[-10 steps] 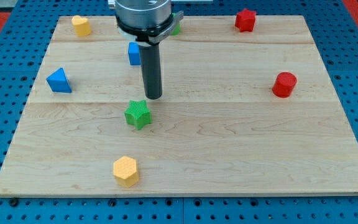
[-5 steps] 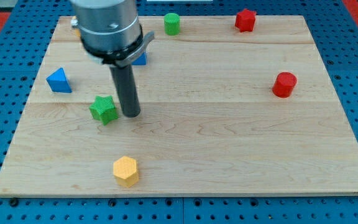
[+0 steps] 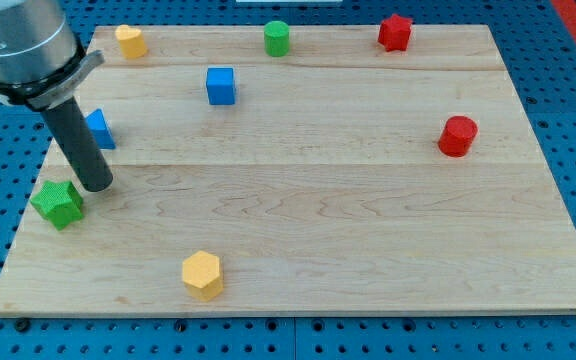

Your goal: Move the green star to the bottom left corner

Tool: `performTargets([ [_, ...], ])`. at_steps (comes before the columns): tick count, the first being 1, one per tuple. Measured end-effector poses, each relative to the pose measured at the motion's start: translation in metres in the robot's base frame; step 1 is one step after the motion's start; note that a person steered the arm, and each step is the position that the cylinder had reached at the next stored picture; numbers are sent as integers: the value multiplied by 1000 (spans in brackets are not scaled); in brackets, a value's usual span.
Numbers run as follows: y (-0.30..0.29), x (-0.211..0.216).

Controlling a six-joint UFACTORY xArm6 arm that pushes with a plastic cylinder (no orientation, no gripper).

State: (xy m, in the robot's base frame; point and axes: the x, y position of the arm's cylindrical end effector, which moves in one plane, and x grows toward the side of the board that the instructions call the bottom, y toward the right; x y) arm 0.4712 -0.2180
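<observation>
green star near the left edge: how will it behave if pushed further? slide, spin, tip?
The green star sits low and flat on the smooth wooden board, so it probably slides rather than tips. Its points make off-centre contact likely, so it may spin. My tip is just to its upper right, and the star is at the board's left edge, so it could go off.

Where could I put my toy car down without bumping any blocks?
The big bare middle of the board, between the blue cube, the red cylinder and the yellow block, has the most room. The bottom right corner is bare too. It is crowded at the left edge: my tip, green star, blue triangle.
</observation>
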Motion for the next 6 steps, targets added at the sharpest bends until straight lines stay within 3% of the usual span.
performTargets([
  [1, -14, -28],
  [3, -28, 45],
  [4, 22, 61],
  [6, 64, 147],
])
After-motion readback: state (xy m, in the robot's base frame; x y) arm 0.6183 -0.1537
